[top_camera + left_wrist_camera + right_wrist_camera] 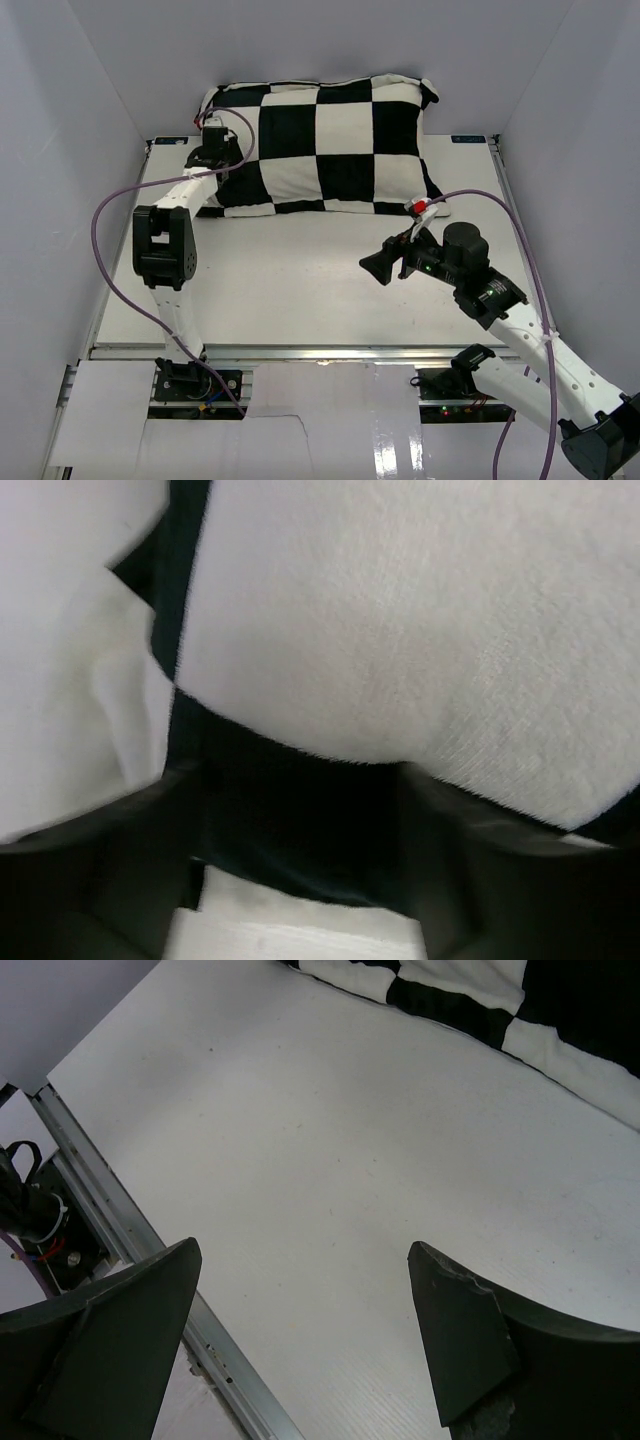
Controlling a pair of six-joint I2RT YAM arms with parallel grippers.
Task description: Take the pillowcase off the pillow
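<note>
The black-and-white checked pillowcase (320, 145) lies across the back of the white table (300, 290), filled out and plump. The off-white pillow is hidden inside it. My left gripper (213, 140) is pressed into the pillowcase's left end. In the left wrist view its fingers (130, 860) stand wide apart, with black and white pillowcase fabric (400, 630) filling the gap of the left gripper (300, 820). My right gripper (378, 268) is open and empty, hovering over bare table in front of the pillowcase's right half. In the right wrist view the right gripper (300, 1290) is well short of the pillowcase's edge (480, 1000).
White walls close in the table on the left, right and back. An aluminium rail (300, 352) runs along the near edge and shows in the right wrist view (120, 1220). Purple cables (100, 230) loop off both arms. A red-and-white tag (420, 206) sits above the right wrist.
</note>
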